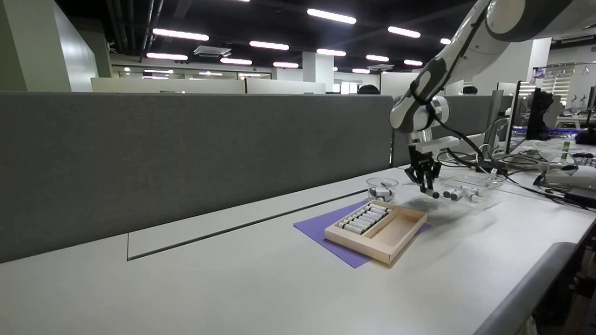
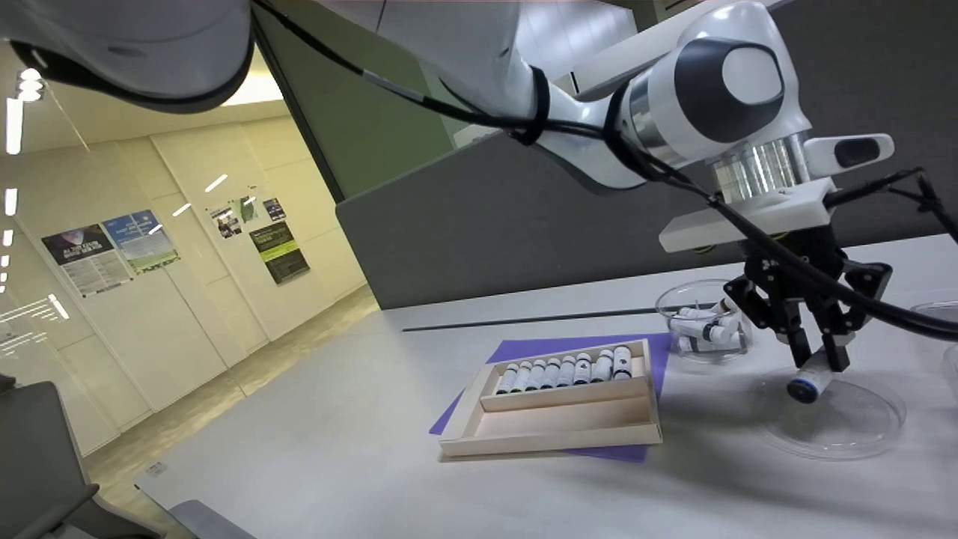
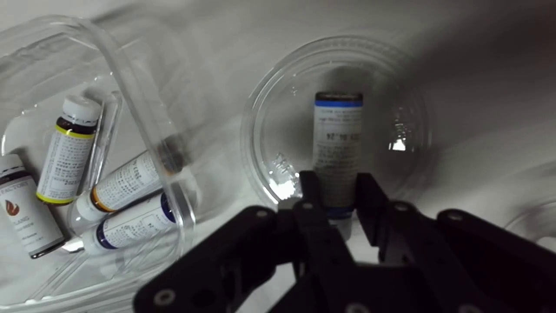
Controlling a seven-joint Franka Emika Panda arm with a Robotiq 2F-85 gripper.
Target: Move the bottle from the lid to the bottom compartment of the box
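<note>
One bottle (image 3: 338,134) gripped over a clear round lid (image 2: 853,423)

The gripper (image 2: 820,361) has its fingers (image 3: 309,184) drawn in to the bottle's width, one against each side near the capped end; the blue-banded base points away from it. In an exterior view the bottle tilts, base downward, over the lid; whether the two touch I cannot tell. The tan box (image 2: 554,442) sits well apart from the bottle, over a purple sheet (image 1: 316,223), its divider (image 2: 566,397) parting a row of white-labelled bottles (image 2: 566,370) from a second compartment (image 2: 569,421). A clear cup (image 2: 676,299) with more bottles (image 2: 696,328) inside stands just beside the sheet. In the wrist view four bottles (image 3: 67,163) lie in a clear container (image 3: 130,82) beside the lid
</note>
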